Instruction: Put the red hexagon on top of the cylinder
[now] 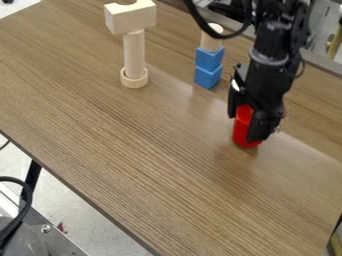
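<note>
My gripper (252,119) is at the right of the camera view, pointing down, shut on the red hexagon (244,126). The hexagon is upright between the fingers, its right side partly hidden by one of them. Whether its base touches the table I cannot tell. Up and to the left of the gripper, a short pale wooden cylinder (212,42) tops a stack of two blue cubes (208,67); a black cable passes in front of its upper part. Farther left, a taller wooden cylinder (134,52) stands upright with its foot in a wooden ring (134,79).
A pale notched wooden block (131,18) rests on the taller cylinder. The brown wooden table (147,165) has its front edge running diagonally from left to bottom centre. Black cables and metal equipment (40,230) lie beyond that edge at lower left.
</note>
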You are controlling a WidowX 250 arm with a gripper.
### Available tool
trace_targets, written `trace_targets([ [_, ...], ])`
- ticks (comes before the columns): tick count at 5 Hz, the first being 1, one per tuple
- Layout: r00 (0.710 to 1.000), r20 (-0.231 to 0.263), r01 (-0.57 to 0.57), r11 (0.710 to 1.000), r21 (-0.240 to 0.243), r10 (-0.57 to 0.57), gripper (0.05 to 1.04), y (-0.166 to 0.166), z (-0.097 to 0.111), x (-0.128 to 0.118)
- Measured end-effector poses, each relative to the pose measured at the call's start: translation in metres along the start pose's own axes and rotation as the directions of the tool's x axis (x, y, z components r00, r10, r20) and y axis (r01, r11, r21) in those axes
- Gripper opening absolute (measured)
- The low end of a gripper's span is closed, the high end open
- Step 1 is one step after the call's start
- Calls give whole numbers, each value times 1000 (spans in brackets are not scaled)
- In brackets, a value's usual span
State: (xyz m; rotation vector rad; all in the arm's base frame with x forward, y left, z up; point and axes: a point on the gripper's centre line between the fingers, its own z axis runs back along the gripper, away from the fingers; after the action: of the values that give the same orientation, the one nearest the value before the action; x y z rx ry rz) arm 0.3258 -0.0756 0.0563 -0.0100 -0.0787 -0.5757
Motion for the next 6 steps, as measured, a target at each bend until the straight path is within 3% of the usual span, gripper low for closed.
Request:
trace_targets([
  [1,997,65,-37,999,5,36,759,6,43,14],
  [2,993,63,-100,994,36,98,760,19,87,26],
  [4,964,-28,-260,963,74,263,759,65,103,34],
  [5,943,-68,-322,944,68,326,759,88,93,28],
  [6,932,-77,-349,935,64,353,759,102,89,24],
])
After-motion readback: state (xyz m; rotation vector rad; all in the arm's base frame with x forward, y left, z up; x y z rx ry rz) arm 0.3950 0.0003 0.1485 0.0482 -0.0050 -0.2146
